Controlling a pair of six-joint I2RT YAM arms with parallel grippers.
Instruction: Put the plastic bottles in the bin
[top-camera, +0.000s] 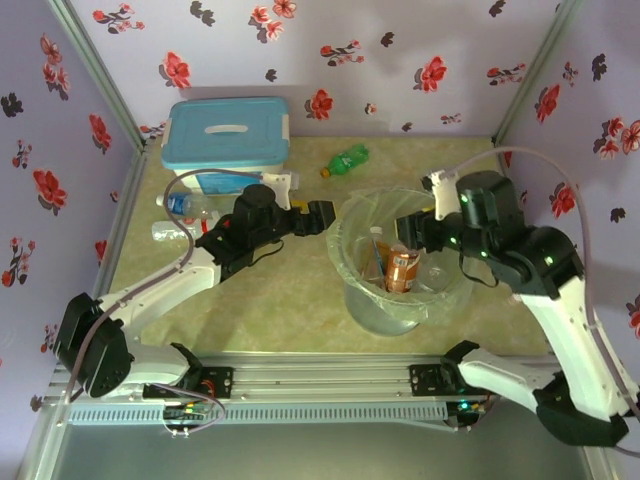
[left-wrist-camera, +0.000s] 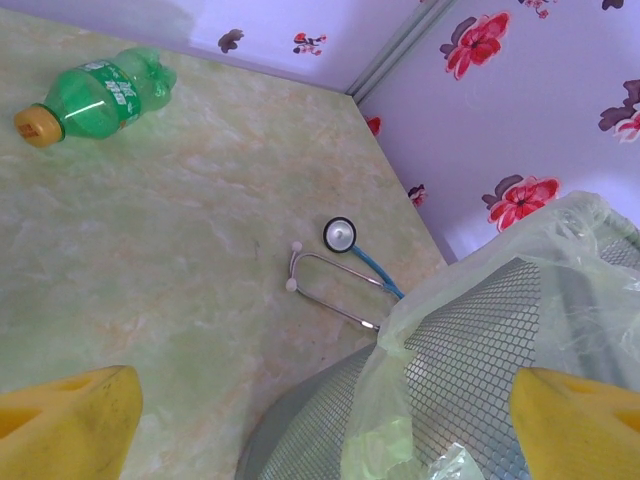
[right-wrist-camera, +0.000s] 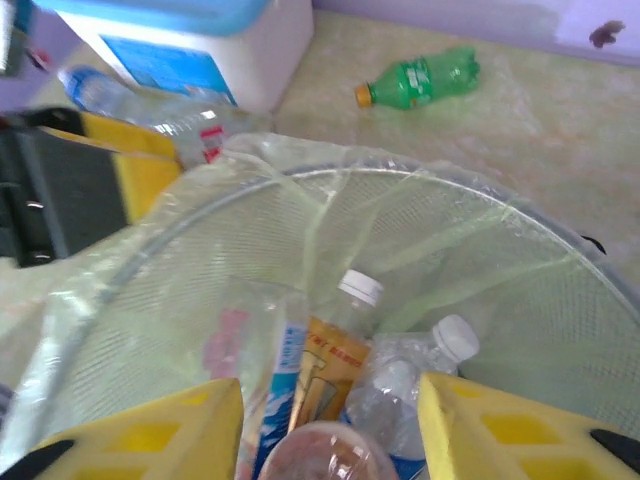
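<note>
The bin (top-camera: 338, 262) is sitting beneath the unclenched, empty right gripper (right-wrist-camera: 330, 400). The left gripper (left-wrist-camera: 325, 400) is gaping empty just beside it, risking snagging the liner (left-wrist-camera: 450, 300).

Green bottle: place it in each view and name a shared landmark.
Top external: green bottle lying behind the bin.
Left wrist: green bottle in the upper left corner.
Right wrist: green bottle at top, beyond the bin's rim.
Shared landmark: the bin.
</note>
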